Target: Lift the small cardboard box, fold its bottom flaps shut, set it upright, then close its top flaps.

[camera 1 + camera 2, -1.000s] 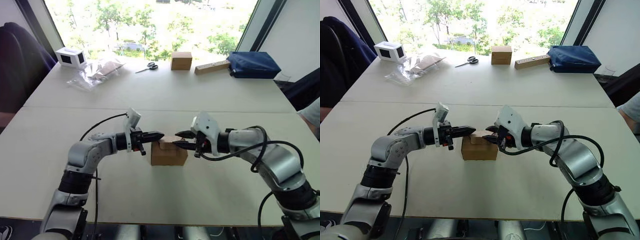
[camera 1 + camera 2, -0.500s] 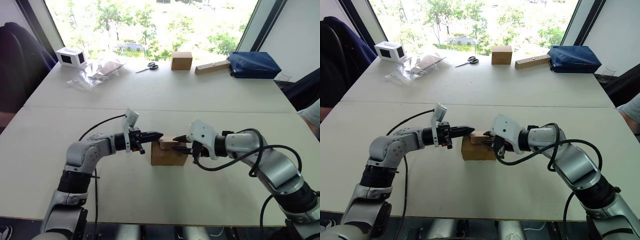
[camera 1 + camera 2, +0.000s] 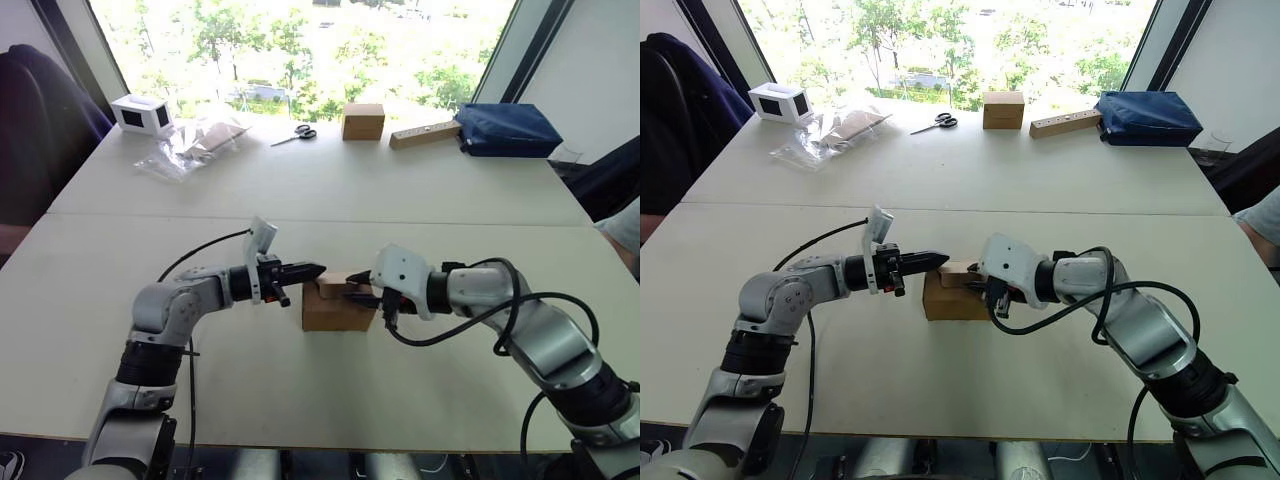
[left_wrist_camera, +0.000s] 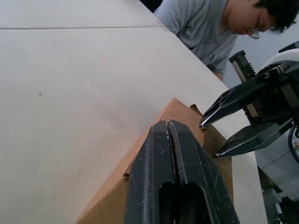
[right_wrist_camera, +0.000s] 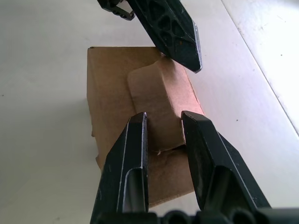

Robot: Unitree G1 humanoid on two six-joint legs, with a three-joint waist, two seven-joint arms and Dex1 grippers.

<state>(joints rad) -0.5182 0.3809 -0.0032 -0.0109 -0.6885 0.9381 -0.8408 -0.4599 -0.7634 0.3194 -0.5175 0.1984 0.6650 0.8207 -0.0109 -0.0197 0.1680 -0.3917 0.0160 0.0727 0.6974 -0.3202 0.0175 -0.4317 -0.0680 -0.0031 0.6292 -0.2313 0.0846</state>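
Small cardboard box (image 3: pixel 338 305): sitting on the pale counter (image 3: pixel 330 190) near its front edge, between the two arms, its top facing up.
Left pincer (image 3: pixel 313 269): hovering just above the box's upper left corner, its two black fingers pressed flat together; in the left wrist view (image 4: pixel 167 126) the seam between them is showing as a thin line over the brown corner.
Right pincer (image 5: pixel 163 117): reaching over the box's top from the right with a narrow gap between the fingers; the right wrist view is showing a rounded top flap (image 5: pixel 155 100) lying between the two tips, though I cannot tell if they are pinching it.
Head views versus wrist views: from above, the two pincers are pointing at each other across the box top, tips apart; the flap's rounded outline is only readable from the right wrist.
Person (image 4: pixel 205 23): in a grey shirt, leaning at the counter's edge beyond the box, seen from the left wrist.
Far side of counter: scissors (image 3: pixel 295 133), a smaller brown box (image 3: pixel 362 121), a long tan block (image 3: pixel 424 133), a blue bag (image 3: pixel 506 128), a clear plastic bag (image 3: pixel 192 143) and a white box (image 3: pixel 140 113) are lying well apart from the work.
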